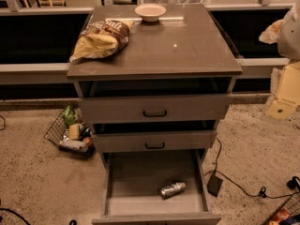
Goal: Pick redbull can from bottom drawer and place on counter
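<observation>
The redbull can lies on its side inside the open bottom drawer, right of middle and towards the drawer's front. The counter is the grey-brown top of the cabinet above. My gripper hangs at the far right edge of the view, beside the cabinet above the height of the counter top. It is well above the can and to its right, touching nothing.
A chip bag lies on the counter's left side and a small bowl stands at its back. The two upper drawers are partly pulled out. A wire basket of items sits on the floor at left. A cable and black box lie at right.
</observation>
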Controlling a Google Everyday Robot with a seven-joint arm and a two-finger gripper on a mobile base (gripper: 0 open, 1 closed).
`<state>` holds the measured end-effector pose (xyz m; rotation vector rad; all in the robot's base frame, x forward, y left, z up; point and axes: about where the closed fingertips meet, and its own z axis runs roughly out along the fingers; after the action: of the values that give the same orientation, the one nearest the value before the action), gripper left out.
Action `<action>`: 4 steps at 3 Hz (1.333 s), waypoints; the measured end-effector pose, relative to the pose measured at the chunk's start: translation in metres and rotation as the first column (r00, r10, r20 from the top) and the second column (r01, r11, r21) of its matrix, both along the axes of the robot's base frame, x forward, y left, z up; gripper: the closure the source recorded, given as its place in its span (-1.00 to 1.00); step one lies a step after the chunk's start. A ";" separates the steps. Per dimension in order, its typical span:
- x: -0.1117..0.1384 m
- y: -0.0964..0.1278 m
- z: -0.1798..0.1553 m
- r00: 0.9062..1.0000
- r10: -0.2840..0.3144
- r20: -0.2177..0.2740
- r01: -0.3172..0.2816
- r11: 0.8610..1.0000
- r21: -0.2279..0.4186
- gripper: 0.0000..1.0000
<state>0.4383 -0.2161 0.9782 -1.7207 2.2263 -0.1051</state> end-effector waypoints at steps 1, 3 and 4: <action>0.000 0.000 0.000 1.000 0.000 0.000 0.000 1.000 0.000 -1.00; -0.003 0.028 -0.099 0.991 0.133 -0.034 -0.128 0.984 0.121 -1.00; -0.016 0.069 -0.178 0.976 0.217 -0.016 -0.204 0.938 0.279 -1.00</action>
<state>0.4223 -0.1475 0.7998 -1.8026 1.9603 0.2850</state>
